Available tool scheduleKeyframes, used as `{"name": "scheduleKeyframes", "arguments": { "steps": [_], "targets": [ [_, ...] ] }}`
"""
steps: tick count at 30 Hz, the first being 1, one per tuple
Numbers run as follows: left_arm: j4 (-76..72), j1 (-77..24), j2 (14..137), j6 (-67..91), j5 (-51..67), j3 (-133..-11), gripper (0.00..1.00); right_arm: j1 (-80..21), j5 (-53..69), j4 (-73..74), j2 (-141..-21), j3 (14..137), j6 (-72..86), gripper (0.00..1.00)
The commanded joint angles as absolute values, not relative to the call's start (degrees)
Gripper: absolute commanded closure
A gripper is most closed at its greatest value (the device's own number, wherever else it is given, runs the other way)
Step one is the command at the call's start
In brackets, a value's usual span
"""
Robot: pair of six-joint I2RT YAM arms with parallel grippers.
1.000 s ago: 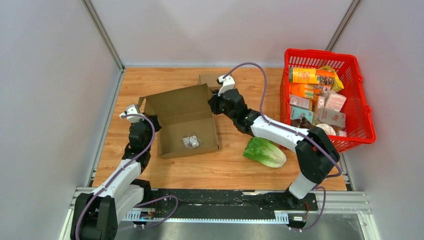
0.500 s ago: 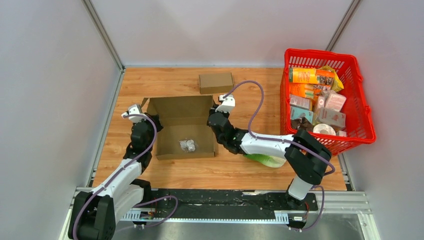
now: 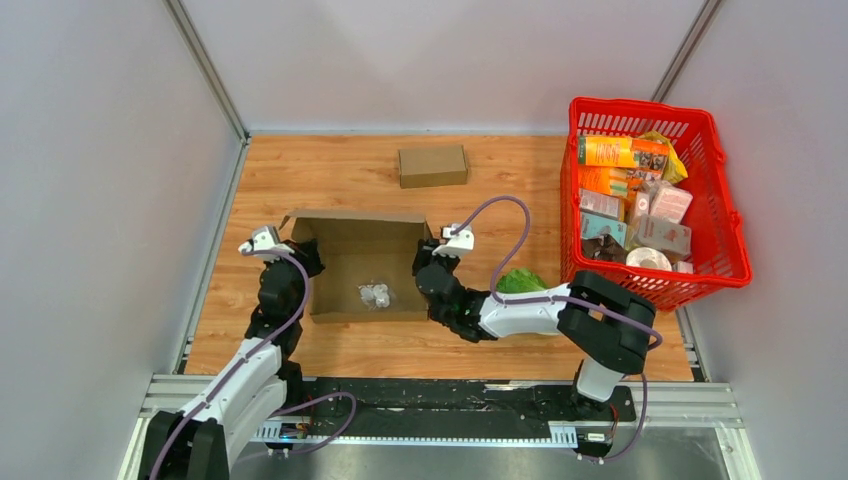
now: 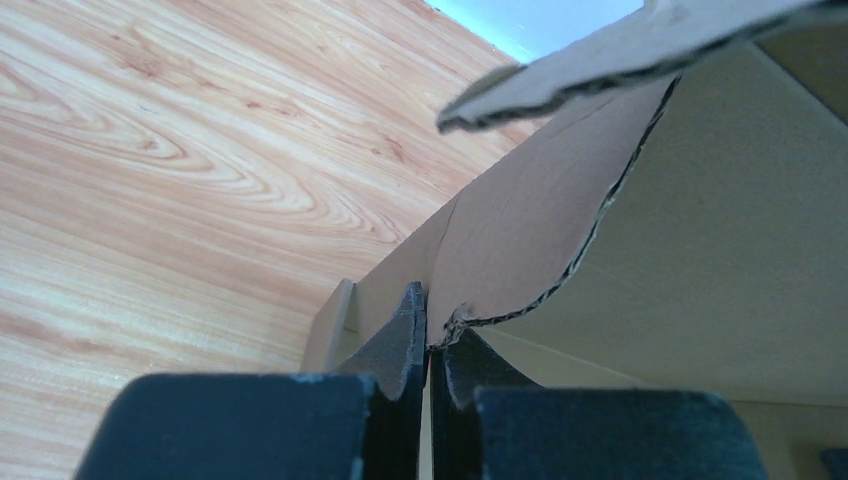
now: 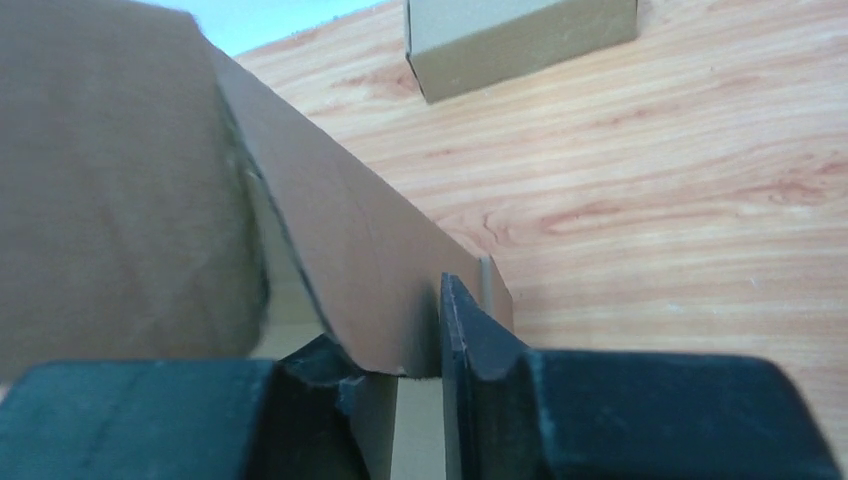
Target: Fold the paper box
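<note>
The brown paper box (image 3: 362, 262) lies open in the middle of the table, its lid raised at the back. A small grey crumpled item (image 3: 376, 294) lies inside. My left gripper (image 3: 298, 256) is shut on the box's left side flap (image 4: 520, 240), pinched between its fingertips. My right gripper (image 3: 428, 258) is slightly open around the box's right side flap (image 5: 370, 290), the cardboard between its fingers.
A small closed cardboard box (image 3: 432, 165) sits at the back, also in the right wrist view (image 5: 520, 35). A green lettuce (image 3: 520, 282) lies right of the box behind my right arm. A red basket (image 3: 735, 235) full of groceries stands at the right.
My right gripper has drawn back toward the near edge. The lid has stood up more steeply. The small closed box behind has come into full view.
</note>
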State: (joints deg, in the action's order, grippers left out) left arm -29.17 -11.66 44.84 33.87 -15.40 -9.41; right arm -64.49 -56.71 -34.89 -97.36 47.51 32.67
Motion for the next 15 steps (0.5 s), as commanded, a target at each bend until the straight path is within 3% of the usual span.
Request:
{"name": "scheduleKeyframes", "arguments": {
  "steps": [1,5,7,9,10,11,12,15],
  "targets": [
    [-24.3,-12.0,43.0,36.7,-16.4,-7.0,1.00,-66.3,-60.7,-34.8,-97.4,43.2,35.8,0.76],
    [-24.8,-12.0,41.7,36.1,-17.6,-6.1,1.00,-67.7,-60.6,-30.7,-94.0,41.0,36.6,0.56],
    [-24.8,-12.0,41.2,35.4,-17.8,-6.0,1.00,-69.0,-60.5,-19.6,-89.2,40.6,41.3,0.47],
    [-24.9,-12.0,40.9,34.6,-18.2,-6.0,1.00,-69.7,-58.7,-6.7,-82.6,40.1,43.4,0.29],
    [-24.9,-12.0,40.7,34.4,-17.9,-6.0,1.00,-69.6,-55.6,-3.5,-80.4,38.6,43.9,0.15],
    [-25.0,-12.0,40.6,33.8,-17.8,-6.0,1.00,-69.2,-53.5,0.9,-77.4,37.9,43.0,0.10],
    [-25.0,-12.0,40.7,33.8,-18.0,-6.0,1.00,-67.0,-50.4,3.0,-74.6,37.7,41.3,0.06],
    [-25.0,-12.0,41.1,33.4,-18.4,-6.3,1.00,-56.0,-23.6,6.7,-66.0,39.4,32.4,0.00]
  ]
}}
